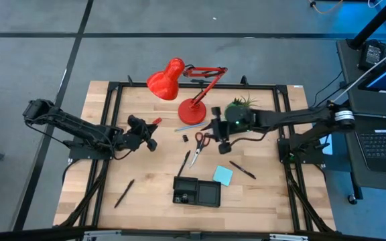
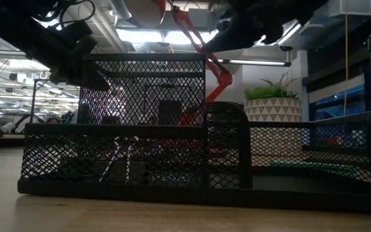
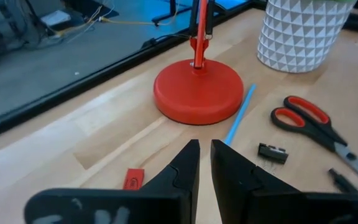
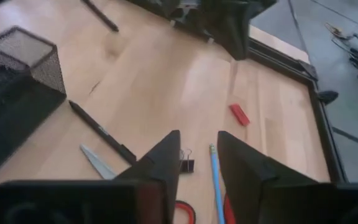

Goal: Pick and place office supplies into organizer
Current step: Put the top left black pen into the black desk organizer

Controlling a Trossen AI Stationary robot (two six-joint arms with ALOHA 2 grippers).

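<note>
The office supplies lie on the wooden table: red-handled scissors (image 1: pixel 200 144), a blue pen (image 1: pixel 183 129), a black clip (image 1: pixel 185 138), a red piece (image 1: pixel 156 122), a light blue pad (image 1: pixel 223 175) and dark pens (image 1: pixel 124 193) (image 1: pixel 242 169). The black organizer (image 1: pixel 196 192) stands near the front edge. My right gripper (image 4: pixel 197 144) hovers open above the table by the scissors' handles, with the clip (image 4: pixel 186 165) and blue pen (image 4: pixel 216 180) ahead of it. My left gripper (image 3: pixel 205 146) is shut and hovers left of centre, near the red piece (image 3: pixel 133 179).
A red desk lamp (image 1: pixel 191 110) and a potted plant (image 1: pixel 241 107) stand at the back of the table, close to my right arm. A black frame (image 1: pixel 112 94) runs around the table. The clip lies between the two grippers and a dark pen at the front left.
</note>
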